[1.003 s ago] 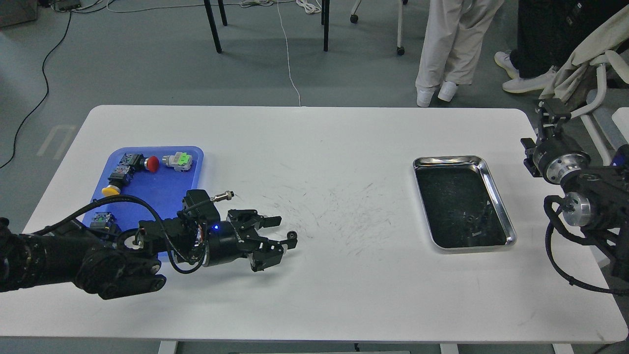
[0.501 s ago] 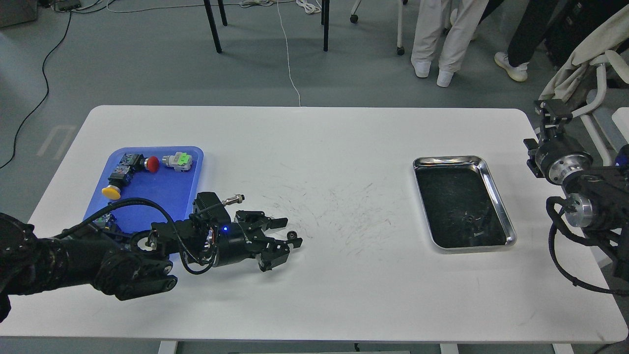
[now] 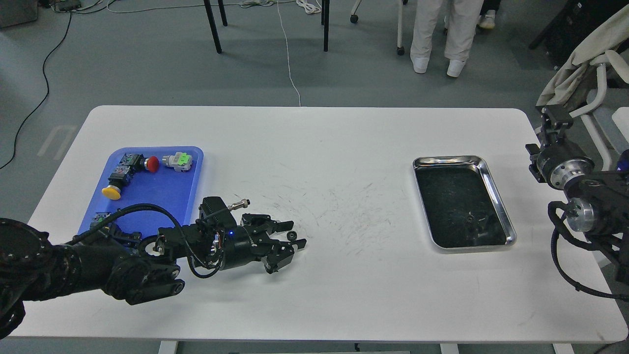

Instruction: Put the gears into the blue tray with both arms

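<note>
Slid a little farther right along the counter since a second ago: left arm, lying low and nearly level. Blue tray holding push-button switches: red-capped, green, yellow. Steel tray at right, dark inside. Left pincer spread apart around a gear on the counter, right of the blue tray. Right pincer raised off the counter's edge; cannot tell its state.
</note>
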